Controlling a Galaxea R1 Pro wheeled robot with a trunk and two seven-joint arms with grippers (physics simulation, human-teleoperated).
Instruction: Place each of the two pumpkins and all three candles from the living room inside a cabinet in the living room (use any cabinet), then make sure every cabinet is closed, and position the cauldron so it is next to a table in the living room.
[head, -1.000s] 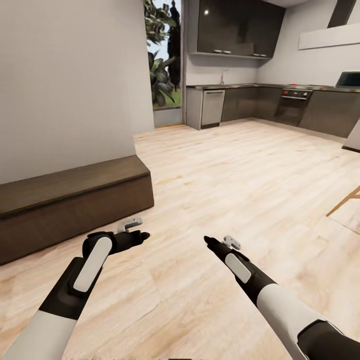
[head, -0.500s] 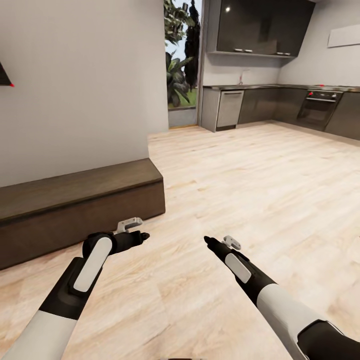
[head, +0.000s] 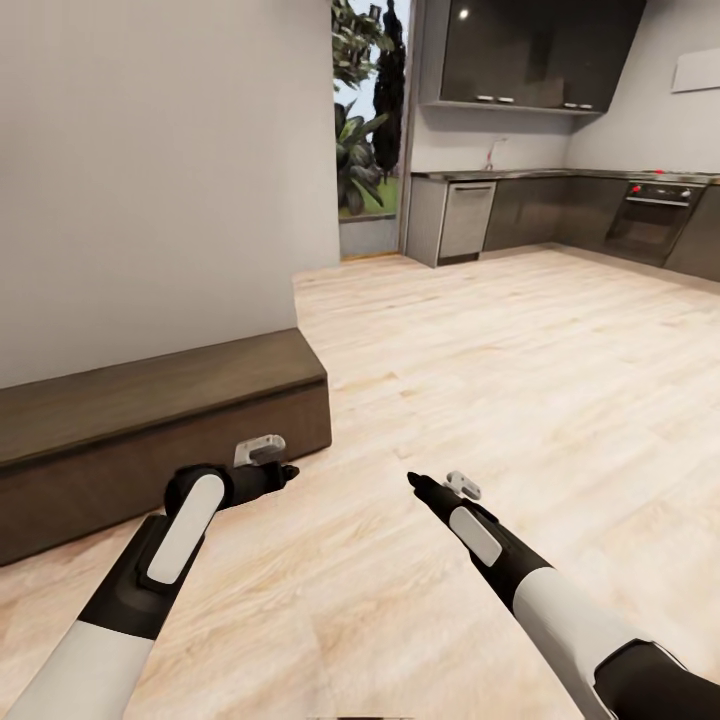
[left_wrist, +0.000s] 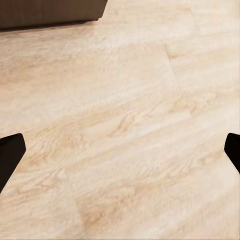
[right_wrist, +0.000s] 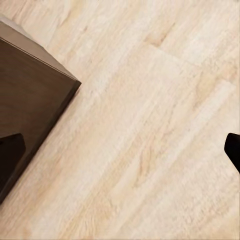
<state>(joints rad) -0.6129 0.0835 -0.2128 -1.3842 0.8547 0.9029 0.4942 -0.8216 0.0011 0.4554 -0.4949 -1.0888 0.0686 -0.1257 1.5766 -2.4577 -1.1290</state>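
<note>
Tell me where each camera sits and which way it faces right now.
Head view: on the robot's head, facing forward and down; both arms, the cabinet and a kitchen beyond.
Left wrist view: on the left arm, facing the wood floor; dark fingertips at the edges.
Right wrist view: on the right arm, facing floor and cabinet corner.
All three share the cabinet and floor.

Home interior, open-plan, simulated. Pale wood plank floor (head: 480, 360) throughout. Low dark-brown wood cabinet (head: 150, 430) against plain grey wall (head: 150, 170), just ahead of left jaws. Well beyond both jaws: dark grey kitchen units (head: 540, 205), built-in oven (head: 650, 210), tall window with green plants (head: 365, 120).
</note>
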